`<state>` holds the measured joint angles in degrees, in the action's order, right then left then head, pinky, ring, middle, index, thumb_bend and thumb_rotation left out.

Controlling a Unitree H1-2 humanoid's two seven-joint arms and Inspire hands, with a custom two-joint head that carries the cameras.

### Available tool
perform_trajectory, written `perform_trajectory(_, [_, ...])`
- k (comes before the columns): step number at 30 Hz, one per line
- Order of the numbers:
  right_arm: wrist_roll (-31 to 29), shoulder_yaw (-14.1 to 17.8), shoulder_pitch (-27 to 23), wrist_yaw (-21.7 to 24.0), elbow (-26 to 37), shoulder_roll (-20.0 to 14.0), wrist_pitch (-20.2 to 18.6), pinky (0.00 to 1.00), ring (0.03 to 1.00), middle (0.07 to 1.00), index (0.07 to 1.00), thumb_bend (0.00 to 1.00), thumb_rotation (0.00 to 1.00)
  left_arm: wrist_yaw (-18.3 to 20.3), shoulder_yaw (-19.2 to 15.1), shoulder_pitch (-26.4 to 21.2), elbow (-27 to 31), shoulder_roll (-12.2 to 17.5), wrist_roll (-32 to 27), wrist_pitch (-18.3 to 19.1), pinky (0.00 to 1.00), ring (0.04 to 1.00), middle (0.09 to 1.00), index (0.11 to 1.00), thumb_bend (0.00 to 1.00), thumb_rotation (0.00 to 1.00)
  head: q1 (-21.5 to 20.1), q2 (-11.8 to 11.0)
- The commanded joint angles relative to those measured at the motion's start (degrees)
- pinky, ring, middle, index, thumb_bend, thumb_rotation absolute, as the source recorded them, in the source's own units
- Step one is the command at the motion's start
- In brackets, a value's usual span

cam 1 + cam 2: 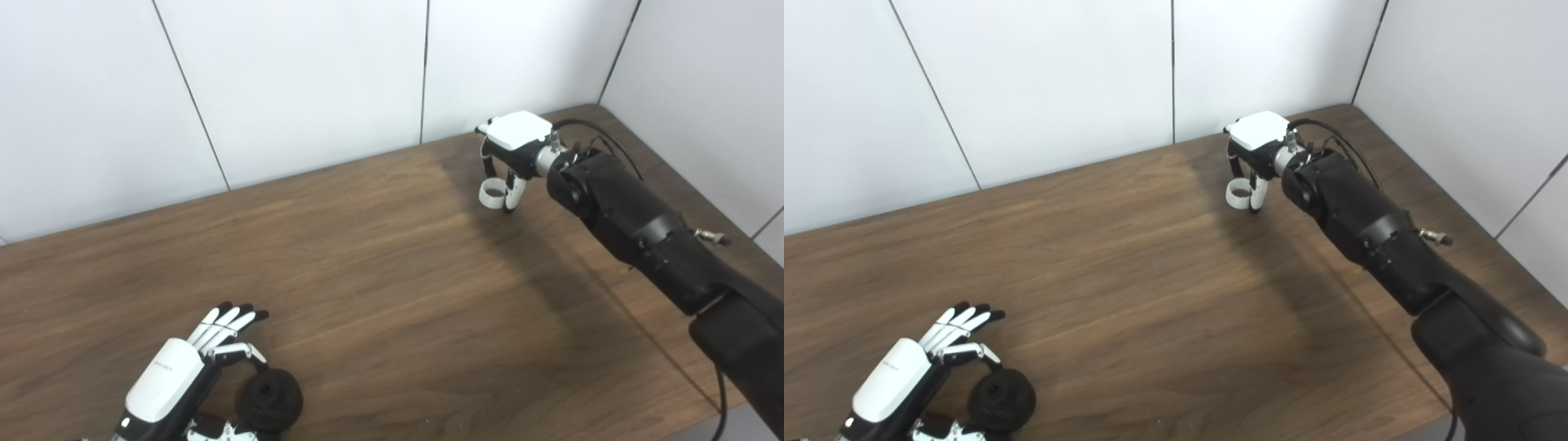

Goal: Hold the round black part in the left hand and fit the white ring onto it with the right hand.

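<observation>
Near the table's (380,257) far right corner, right hand (511,156) pinches the white ring (492,194). At the near left edge, left hand (184,373), fingers spread, cups the black part (270,399).

I can read no text in either view. The left hand (174,376) back carries a faint mark, too small to read.

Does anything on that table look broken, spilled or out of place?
Nothing stands out. The right hand has its fingers around the white ring at the far side of the wooden table, and the left hand is at the round black part near the front edge. No spills or damage show.
</observation>
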<state>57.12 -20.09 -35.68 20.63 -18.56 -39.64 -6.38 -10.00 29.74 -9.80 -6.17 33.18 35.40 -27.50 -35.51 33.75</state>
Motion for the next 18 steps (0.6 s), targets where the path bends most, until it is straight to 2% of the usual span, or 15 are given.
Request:
perform_trajectory(1, [0.63, 0.97, -2.04, -1.0, 1.39, -2.23, -0.62, 1.0, 1.0, 0.976, 0.485, 0.52, 0.13, 1.98, 0.15, 0.72, -0.8, 2.06, 1.14, 0.59, 1.0, 0.952, 0.917, 0.479, 0.52, 0.05, -0.04, 0.09])
perform_trajectory(9, [0.2, 1.05, -2.25, -0.55, 2.8, -2.35, 0.03, 1.0, 1.0, 0.981, 0.484, 0.52, 0.13, 2.3, 0.17, 0.06, -1.37, 1.58, 1.06, 0.6, 1.0, 0.961, 0.919, 0.479, 0.52, 0.05, 0.65, 0.31])
perform_trajectory(18, [-1.83, 2.52, -2.23, -2.76, 7.42, -1.57, 2.66, 1.0, 1.0, 0.974, 0.483, 0.52, 0.13, 2.04, 0.98, -2.22, -3.07, -0.32, 1.41, 0.61, 1.0, 0.948, 0.915, 0.479, 0.52, 0.05, 3.76, 0.13])
